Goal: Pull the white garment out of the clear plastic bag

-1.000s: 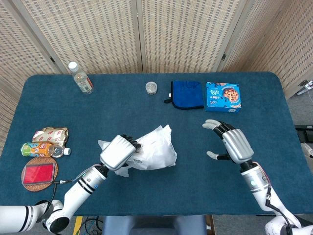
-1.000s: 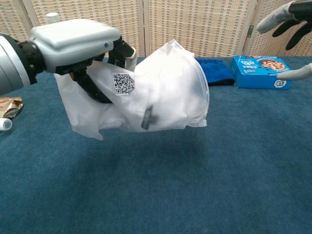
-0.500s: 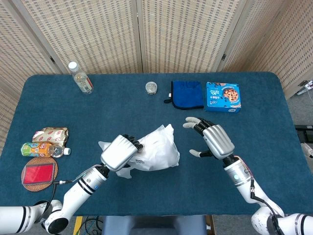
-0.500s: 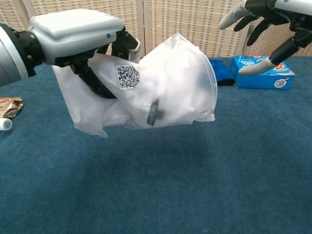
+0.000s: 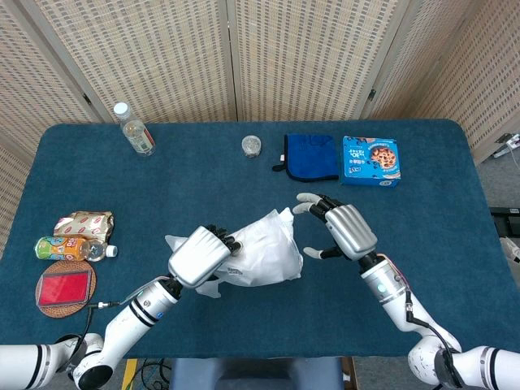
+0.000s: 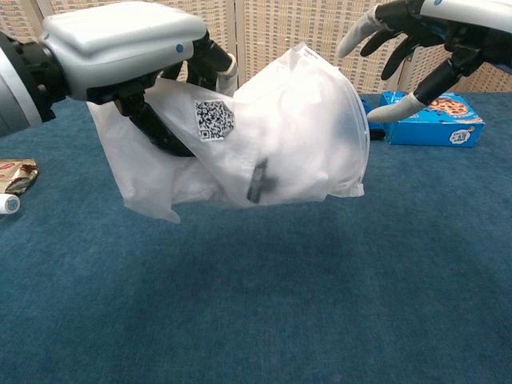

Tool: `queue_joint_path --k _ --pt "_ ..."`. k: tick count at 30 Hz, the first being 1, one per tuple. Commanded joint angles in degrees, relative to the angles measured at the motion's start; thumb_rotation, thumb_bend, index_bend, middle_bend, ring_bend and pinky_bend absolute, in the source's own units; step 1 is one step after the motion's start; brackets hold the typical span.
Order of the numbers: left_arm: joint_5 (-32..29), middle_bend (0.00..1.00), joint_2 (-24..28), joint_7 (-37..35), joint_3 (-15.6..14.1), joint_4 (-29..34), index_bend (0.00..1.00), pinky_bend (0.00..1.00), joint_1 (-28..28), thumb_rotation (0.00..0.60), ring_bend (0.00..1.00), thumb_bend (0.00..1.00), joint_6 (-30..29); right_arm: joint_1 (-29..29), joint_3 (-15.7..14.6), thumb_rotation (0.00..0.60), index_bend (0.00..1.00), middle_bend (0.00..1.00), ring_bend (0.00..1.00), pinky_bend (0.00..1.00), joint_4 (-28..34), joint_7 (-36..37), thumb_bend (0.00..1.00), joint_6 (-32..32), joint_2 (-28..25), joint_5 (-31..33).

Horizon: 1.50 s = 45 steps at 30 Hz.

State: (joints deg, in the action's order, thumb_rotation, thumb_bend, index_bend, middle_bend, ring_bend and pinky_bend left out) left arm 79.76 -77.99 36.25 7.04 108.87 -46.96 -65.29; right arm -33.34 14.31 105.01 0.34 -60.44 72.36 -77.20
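- My left hand (image 6: pixel 120 48) grips the clear plastic bag (image 6: pixel 272 144) aloft, white garment (image 5: pixel 264 252) inside.
- My right hand (image 5: pixel 341 230), fingers spread and empty, sits just beside the bag; next I must pinch its open edge.

A rectangular table covered in dark blue carpet-like fabric (image 5: pixel 203 175) fills the scene. Behind it stands a folding screen of pale woven rattan panels in light wooden frames (image 5: pixel 309 57). Grey floor (image 5: pixel 504 183) shows at the right edge under even lighting
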Motion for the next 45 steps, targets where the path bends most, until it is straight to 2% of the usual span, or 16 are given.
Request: queue_joint_path --k 1,21,28,45 --pt "0.2 0.64 0.0 0.0 0.2 0.1 0.54 0.63 0.1 0.6 0.54 0.29 -0.1 -0.4 0.0 0.6 0.32 0.18 0.17 0.34 0.2 0.6 0.04 0.6 -0.1 0.6" --pt "1.2 0.64 -0.1 -0.1 0.9 0.6 0.54 0.63 0.7 0.6 0.54 0.29 0.5 -2.7 0.5 0.6 0.32 0.18 0.17 0.34 0.2 0.3 0.09 1.4 0.7 3.9" --pt "1.3 0.64 0.2 -0.3 1.1 1.0 0.54 0.63 1.0 0.6 0.54 0.29 0.6 -3.5 0.4 0.6 0.37 0.18 0.17 0.34 0.2 0.6 0.12 2.0 1.1 4.3" --pt "0.9 0.64 0.5 -1.7 1.8 1.6 0.54 0.63 1.4 0.6 0.54 0.29 0.9 -4.4 -0.3 0.6 0.47 0.2 0.17 0.34 -0.7 0.6 0.34 1.7 2.3 4.3"
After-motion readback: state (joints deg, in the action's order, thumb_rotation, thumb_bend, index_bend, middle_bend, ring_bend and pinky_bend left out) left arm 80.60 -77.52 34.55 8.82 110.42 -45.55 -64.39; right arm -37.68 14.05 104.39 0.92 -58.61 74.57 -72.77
